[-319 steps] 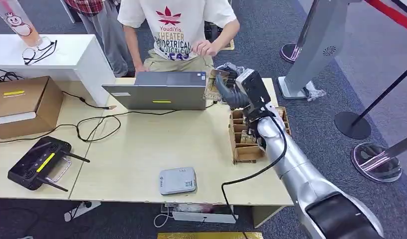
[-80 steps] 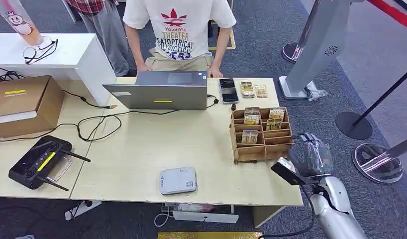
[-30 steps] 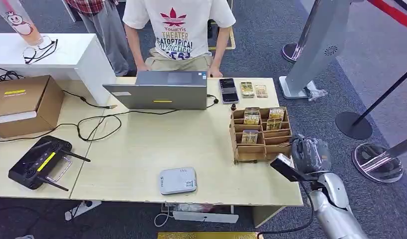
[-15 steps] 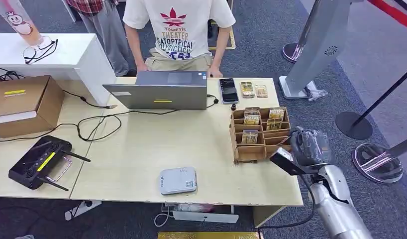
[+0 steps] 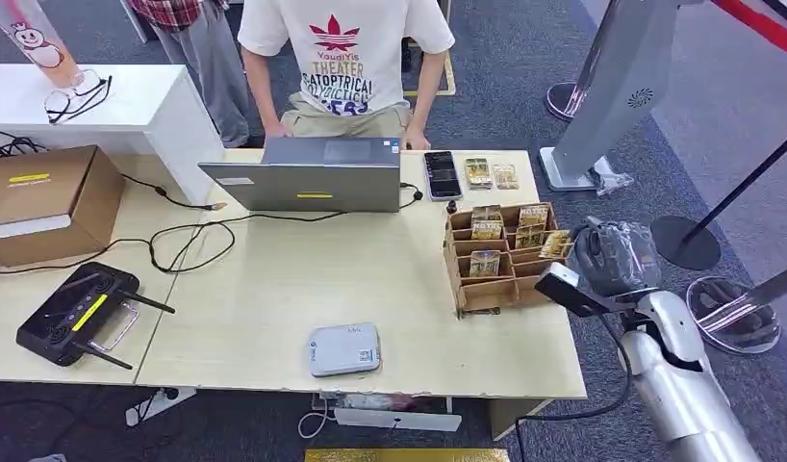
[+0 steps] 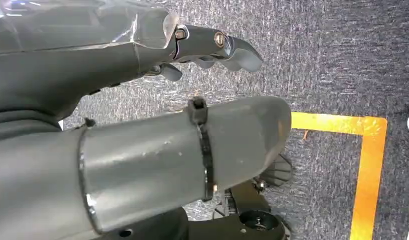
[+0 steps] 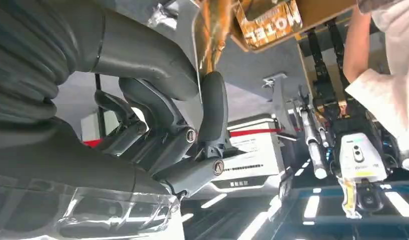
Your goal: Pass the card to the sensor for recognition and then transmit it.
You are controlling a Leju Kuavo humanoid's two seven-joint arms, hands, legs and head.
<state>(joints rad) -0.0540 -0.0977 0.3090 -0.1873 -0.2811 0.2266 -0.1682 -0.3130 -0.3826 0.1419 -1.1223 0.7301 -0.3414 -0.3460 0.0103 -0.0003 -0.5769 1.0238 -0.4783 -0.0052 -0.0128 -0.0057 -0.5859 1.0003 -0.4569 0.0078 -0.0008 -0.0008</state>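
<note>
Nearest on the counter (image 5: 274, 289) lies a grey sensor box (image 5: 343, 348), flat near the front edge, with nothing on it. To the right, the right hand (image 5: 611, 258) is raised beside the right end of the wooden card rack (image 5: 500, 258); it pinches a card (image 5: 555, 244) between thumb and fingers, and the card sits at the rack's right edge, tilted. In the right wrist view the card (image 7: 212, 30) is seen edge-on, gripped between the thick thumb and a dark finger. The rack holds more cards upright in several compartments. The left hand (image 6: 142, 100) hangs over grey carpet with a yellow floor line (image 6: 372, 165) beyond it; its fingers are apart and hold nothing. At far left of the counter lie a black controller (image 5: 74, 316) and a cardboard box (image 5: 43, 202). Farther back stand an open laptop (image 5: 308, 175), a phone (image 5: 442, 174) and two loose cards (image 5: 492, 174) just beside it. Beyond the counter's far edge stands a person (image 5: 346, 58) in a white shirt.
</note>
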